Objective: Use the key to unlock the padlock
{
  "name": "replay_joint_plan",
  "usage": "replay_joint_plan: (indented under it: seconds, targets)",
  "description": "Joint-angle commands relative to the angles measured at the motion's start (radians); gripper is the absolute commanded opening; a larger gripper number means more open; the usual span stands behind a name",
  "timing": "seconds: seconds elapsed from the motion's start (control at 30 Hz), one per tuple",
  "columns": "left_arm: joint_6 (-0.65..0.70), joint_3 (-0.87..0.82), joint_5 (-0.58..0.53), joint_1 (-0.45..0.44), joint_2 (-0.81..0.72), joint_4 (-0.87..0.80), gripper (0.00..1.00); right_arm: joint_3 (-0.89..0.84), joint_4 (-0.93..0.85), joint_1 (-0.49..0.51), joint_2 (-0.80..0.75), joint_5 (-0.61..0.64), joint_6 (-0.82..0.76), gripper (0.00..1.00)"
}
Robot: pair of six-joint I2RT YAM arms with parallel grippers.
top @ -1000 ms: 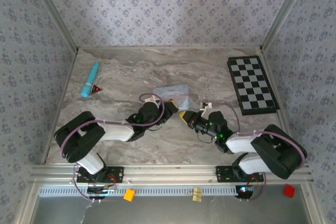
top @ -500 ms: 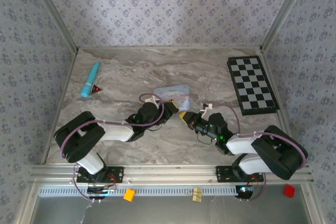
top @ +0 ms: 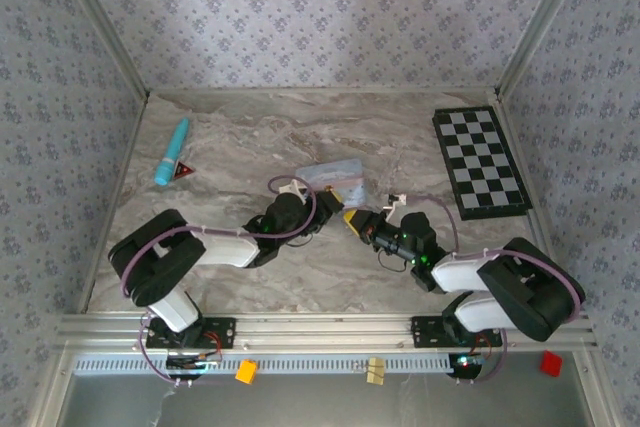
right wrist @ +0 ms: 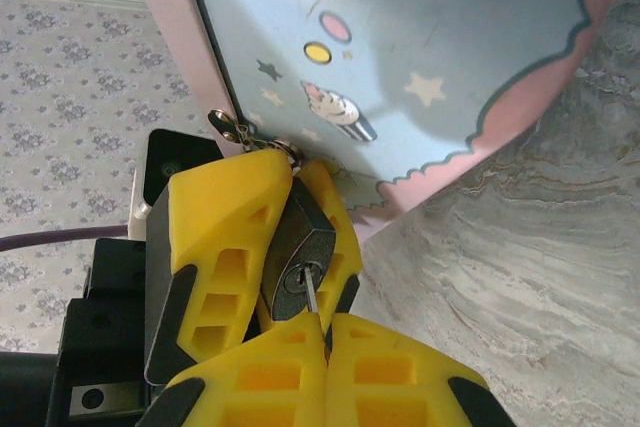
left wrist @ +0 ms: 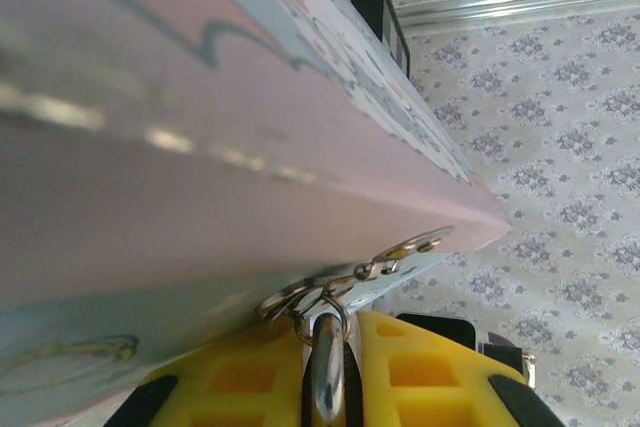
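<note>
Over the last second very little has changed. Seen from overhead, the left gripper (top: 326, 209) and its forearm have crept slightly toward 2 o'clock. The right gripper (right wrist: 322, 347) has nudged along with it, and neither pincer has changed its width. That small shift looks like fine alignment rather than a new step.

The tiny dark metal padlock (right wrist: 298, 247) sits just off the table's centre toward 5 o'clock. It hangs at the 6 o'clock edge of the pastel blue-and-pink rectangular tin (right wrist: 420, 57), and its thin shackle is looped through the tin's small metal clasp (left wrist: 400, 250).

The left gripper comes in from 9 o'clock. Its yellow fingers are drawn in narrow and clamp the padlock body on both sides. The right gripper comes in from 4 o'clock, pinched fully together on the slim metal key (right wrist: 313, 299). In the right wrist view, the key's blade rises from 6 o'clock into the keyhole.

With the key seated and the lock braced, the task appears to be at the turning stage. The shackle shows no sign of having sprung. The next move probably calls for a wrist twist while the left grip holds firm. The risk is that the thin key slips between the soft pads, or that the tin drags across the grey marbled tabletop (right wrist: 540, 277).
</note>
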Motion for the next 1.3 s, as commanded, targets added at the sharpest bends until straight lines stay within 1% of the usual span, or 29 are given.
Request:
replay_joint_plan:
  seconds: [0.0, 0.07, 0.17, 0.33, 0.5, 0.63, 0.77, 0.93, 1.27]
  targets:
    - [-0.024, 0.067, 0.297, -0.139, 0.004, 0.144, 0.0, 0.102, 0.097, 0.006, 0.014, 0.005, -0.001, 0.0]
    - [-0.016, 0.067, 0.293, -0.14, 0.0, 0.127, 0.0, 0.111, 0.095, 0.006, 0.013, 0.006, -0.004, 0.0]
    - [0.012, 0.065, 0.272, -0.14, -0.025, 0.057, 0.0, 0.117, 0.093, 0.006, 0.011, 0.007, -0.002, 0.0]
    - [0.008, 0.034, 0.26, -0.115, -0.039, 0.062, 0.0, 0.083, 0.079, 0.0, -0.002, 0.014, -0.008, 0.0]
    - [0.01, -0.023, 0.237, -0.07, -0.079, 0.049, 0.0, 0.039, 0.016, -0.008, -0.043, 0.022, -0.019, 0.0]
    - [0.027, -0.045, 0.222, -0.04, -0.104, 0.026, 0.0, 0.017, -0.012, 0.021, -0.063, 0.042, -0.025, 0.0]
    - [0.035, -0.055, 0.233, -0.011, -0.113, 0.025, 0.0, -0.015, -0.016, 0.053, -0.071, 0.066, -0.026, 0.0]
    - [0.043, -0.066, 0.23, 0.005, -0.115, 0.022, 0.0, -0.032, -0.032, 0.075, -0.088, 0.087, -0.025, 0.0]
    - [0.021, -0.083, 0.195, 0.008, -0.051, 0.115, 0.0, -0.048, 0.002, 0.153, -0.072, 0.16, 0.003, 0.0]
